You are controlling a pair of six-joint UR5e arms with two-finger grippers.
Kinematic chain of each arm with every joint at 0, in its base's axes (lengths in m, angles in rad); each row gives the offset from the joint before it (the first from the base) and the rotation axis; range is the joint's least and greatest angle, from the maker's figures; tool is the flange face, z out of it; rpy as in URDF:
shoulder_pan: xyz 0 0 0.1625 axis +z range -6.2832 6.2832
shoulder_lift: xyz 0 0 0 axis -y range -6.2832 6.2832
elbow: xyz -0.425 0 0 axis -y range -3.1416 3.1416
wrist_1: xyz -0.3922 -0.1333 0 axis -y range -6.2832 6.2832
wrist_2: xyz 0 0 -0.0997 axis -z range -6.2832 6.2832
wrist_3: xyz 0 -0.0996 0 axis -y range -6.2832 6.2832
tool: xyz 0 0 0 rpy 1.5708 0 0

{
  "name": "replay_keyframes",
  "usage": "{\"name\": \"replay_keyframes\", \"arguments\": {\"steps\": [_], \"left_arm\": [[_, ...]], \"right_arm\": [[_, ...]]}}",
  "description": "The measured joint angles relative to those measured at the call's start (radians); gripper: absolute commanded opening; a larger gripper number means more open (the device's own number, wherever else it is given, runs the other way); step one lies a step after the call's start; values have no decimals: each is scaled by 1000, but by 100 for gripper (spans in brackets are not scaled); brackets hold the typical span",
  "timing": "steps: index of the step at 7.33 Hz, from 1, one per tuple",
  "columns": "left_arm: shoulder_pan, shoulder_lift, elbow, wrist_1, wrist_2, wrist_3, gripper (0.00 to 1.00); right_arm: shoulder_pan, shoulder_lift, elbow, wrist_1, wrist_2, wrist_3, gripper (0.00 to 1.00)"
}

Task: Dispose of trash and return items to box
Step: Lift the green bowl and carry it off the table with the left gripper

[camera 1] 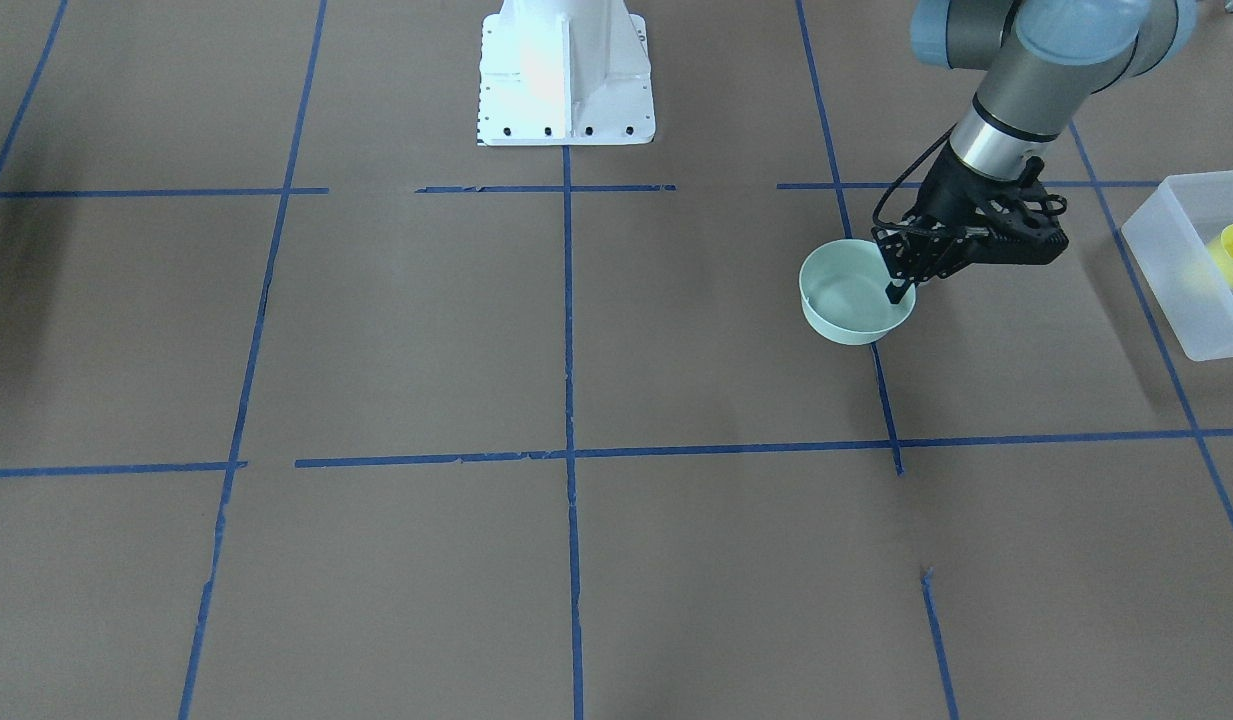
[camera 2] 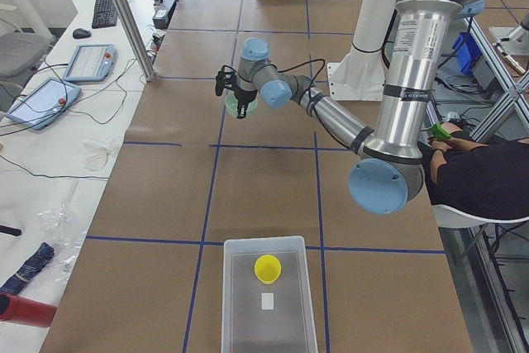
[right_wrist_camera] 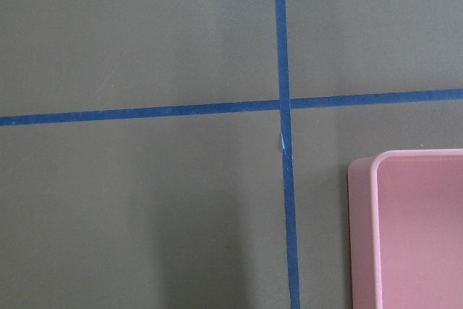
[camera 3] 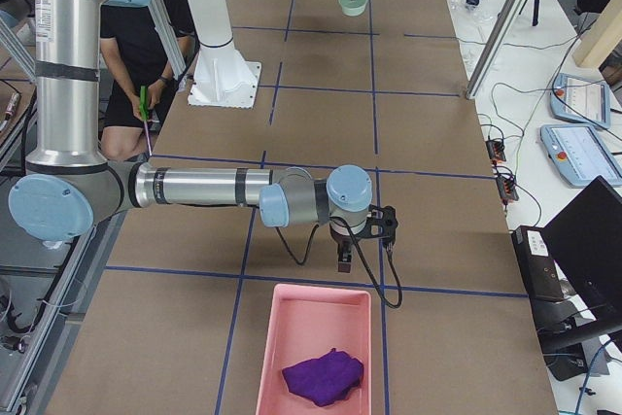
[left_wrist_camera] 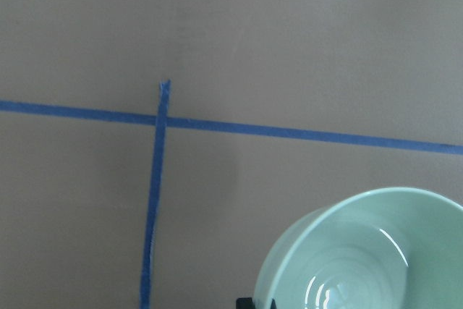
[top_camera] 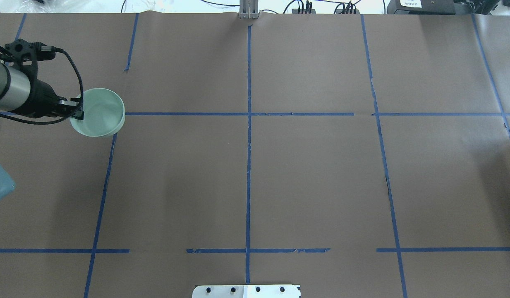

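The left gripper (camera 1: pixel 894 290) is closed on the rim of a round mint-green plastic bowl (camera 1: pixel 848 300), 1 finger inside the bowl, above the brown paper-covered table (camera 1: pixel 576 350). The small bright yellow plastic tumbler cup (camera 2: pixel 267 269) sits inside the translucent frosted-white rectangular plastic bin (camera 2: pixel 248 312), well apart from the bowl. The right gripper (camera 3: pixel 344 258) hangs near a pink rectangular tray (camera 3: pixel 311 323) holding a purple cloth (camera 3: pixel 324 376); its opening cannot be told.

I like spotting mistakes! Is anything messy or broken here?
Nothing is spilled. The bowl is empty, pinched by its rim in the left gripper. Only the blue tape looks odd: ragged edges, with gaps in the lines.
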Motion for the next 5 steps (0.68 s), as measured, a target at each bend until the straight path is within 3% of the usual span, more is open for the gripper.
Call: {"name": "replay_keyframes", "arguments": {"steps": [2,5], "left_arm": [[-152,37,46,1,-63,220,0],[-373,54,219,-4,-116,598,0]], "right_arm": [[38,1,14,-4,2,-28,100],[67,-10,48,-10,4,-43,100]]}}
